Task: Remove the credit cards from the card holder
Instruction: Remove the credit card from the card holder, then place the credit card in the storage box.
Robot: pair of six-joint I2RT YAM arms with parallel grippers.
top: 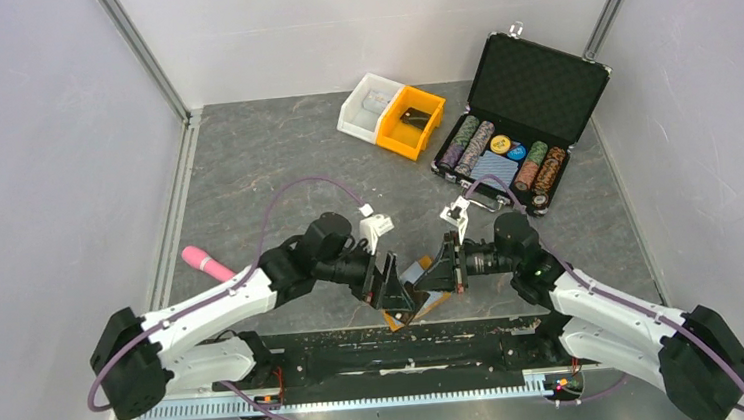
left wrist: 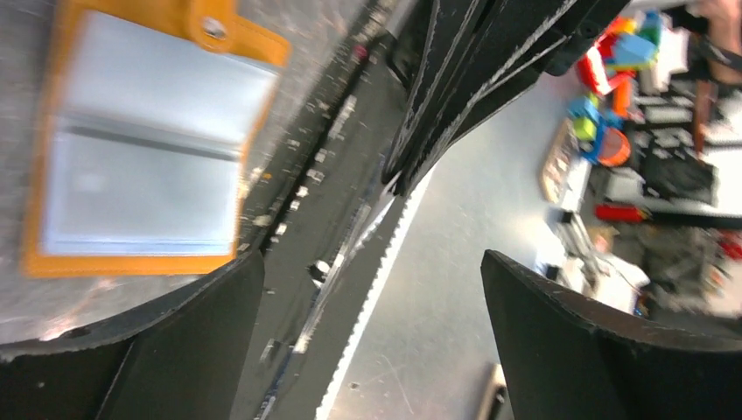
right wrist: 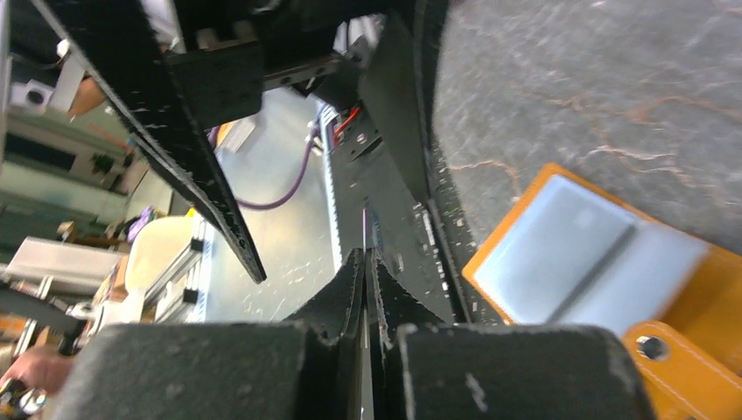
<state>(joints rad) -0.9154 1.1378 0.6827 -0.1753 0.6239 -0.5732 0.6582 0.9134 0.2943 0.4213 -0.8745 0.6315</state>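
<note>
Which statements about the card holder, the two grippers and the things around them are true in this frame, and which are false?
1. The card holder lies open on the table with its light blue panels facing up. True.
2. The left gripper is shut. False: its fingers stand wide apart with nothing between them.
3. The right gripper has its fingers pressed together. True.
4. The chip case at the back right is closed. False: its lid is up and rows of chips show.
5. The pink object lies to the right of both arms. False: it lies to the left, beside the left arm.
</note>
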